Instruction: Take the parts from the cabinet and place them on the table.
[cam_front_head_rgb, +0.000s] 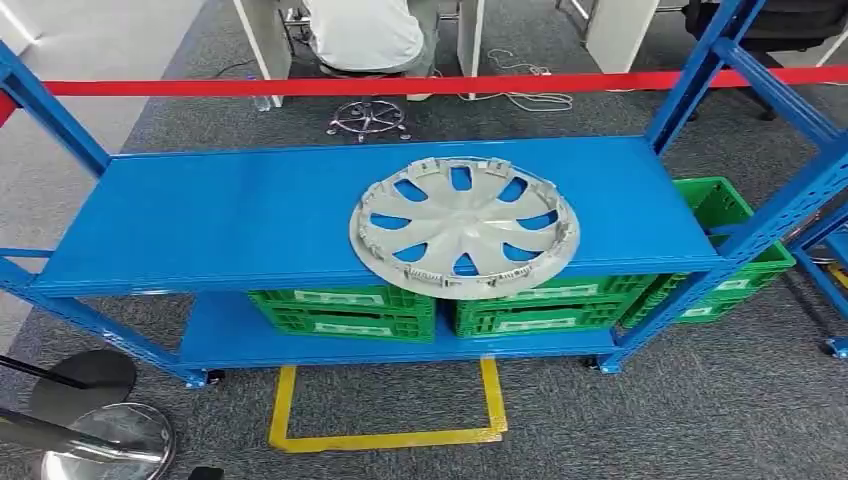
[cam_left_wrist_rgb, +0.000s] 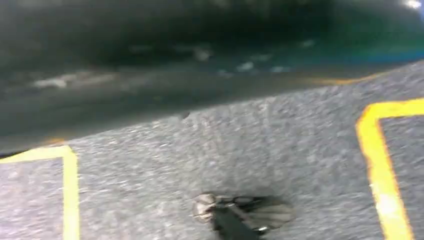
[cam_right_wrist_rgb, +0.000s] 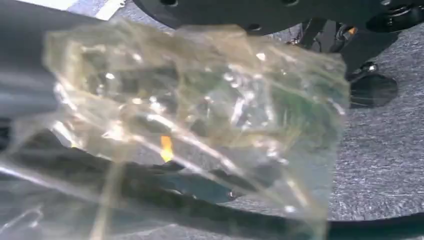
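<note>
Crinkled clear film (cam_right_wrist_rgb: 200, 125) is blurring the right wrist view, so neither hand's state can be told; overhead, a silver wheel cover (cam_front_head_rgb: 464, 226) is lying on the blue cabinet (cam_front_head_rgb: 230, 215).

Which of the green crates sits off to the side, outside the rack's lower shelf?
The right-hand green crate, beyond the blue rack's right posts; two stacks of crates sit on its lower shelf.

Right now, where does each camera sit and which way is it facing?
Head view: high on the body, looking forward and down at the blue rack and the hubcap.
Left wrist view: blurred, facing grey carpet with yellow tape.
Right wrist view: crumpled clear plastic up close, carpet behind.
Shared: carpet in all views.
</note>
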